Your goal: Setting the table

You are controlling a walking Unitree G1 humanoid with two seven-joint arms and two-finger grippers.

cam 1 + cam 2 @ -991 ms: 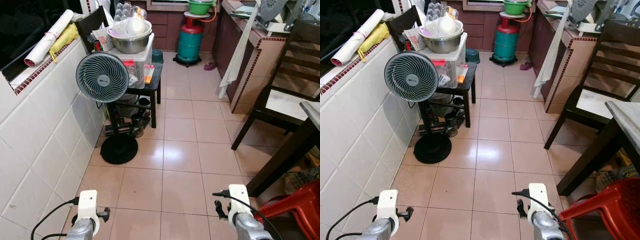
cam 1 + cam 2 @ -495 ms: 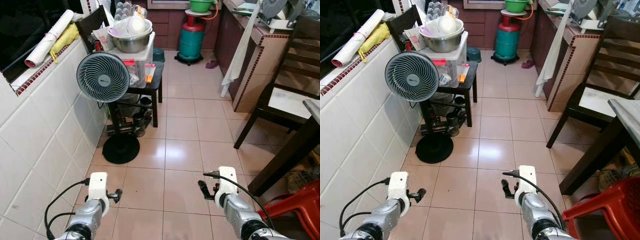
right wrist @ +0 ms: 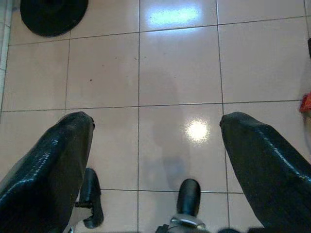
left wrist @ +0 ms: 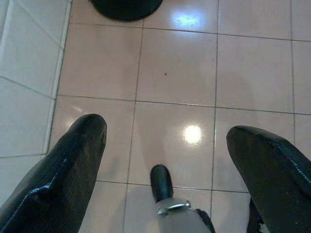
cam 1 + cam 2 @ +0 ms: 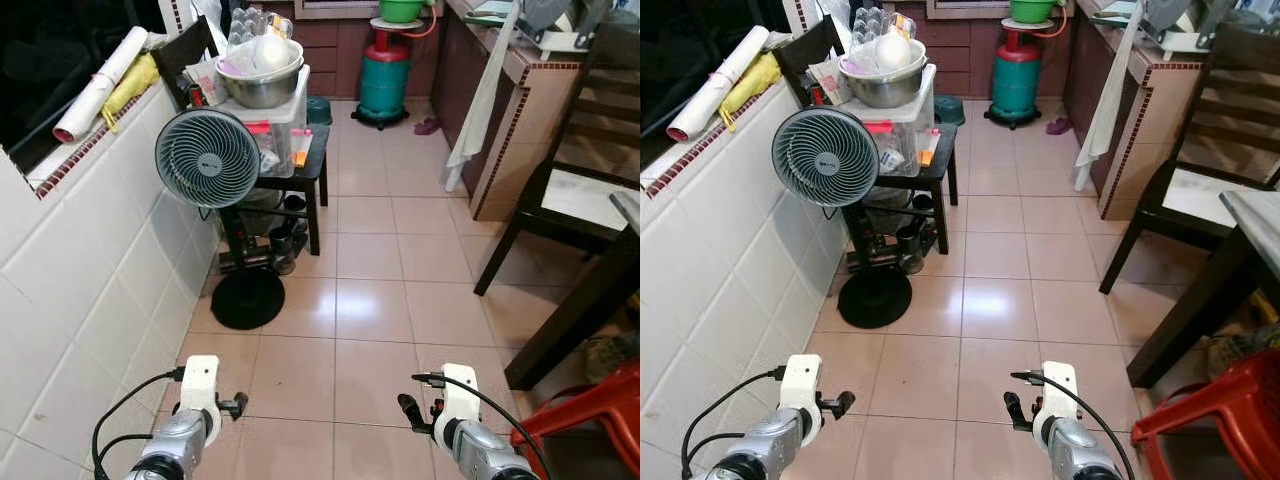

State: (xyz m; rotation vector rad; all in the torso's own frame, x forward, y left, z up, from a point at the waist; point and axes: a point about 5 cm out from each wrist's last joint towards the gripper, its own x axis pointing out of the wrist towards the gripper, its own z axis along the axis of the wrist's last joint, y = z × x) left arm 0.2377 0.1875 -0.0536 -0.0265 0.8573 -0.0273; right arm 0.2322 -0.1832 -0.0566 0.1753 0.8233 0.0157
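A dark table (image 5: 1252,214) with a grey top juts in at the right edge, with a dark wooden chair (image 5: 568,195) behind it. My left gripper (image 4: 165,128) hangs low over the pink floor tiles, open, with nothing between its fingers (image 4: 73,160). My right gripper (image 3: 155,119) is likewise open and empty above the tiles, left of a red plastic stool (image 5: 590,420). Both forearms, left (image 5: 197,395) and right (image 5: 455,400), reach forward at the bottom of the eye views. A steel bowl (image 5: 262,82) sits on a clear plastic box on a small black side table.
A standing fan (image 5: 208,160) with a round black base (image 5: 247,300) stands by the white tiled wall on the left. A green gas cylinder (image 5: 383,80) is at the far end. A tiled counter (image 5: 515,110) with a hanging cloth lines the right.
The camera has shifted slightly. Both forearms came up and forward into view, then sank a little lower in the picture.
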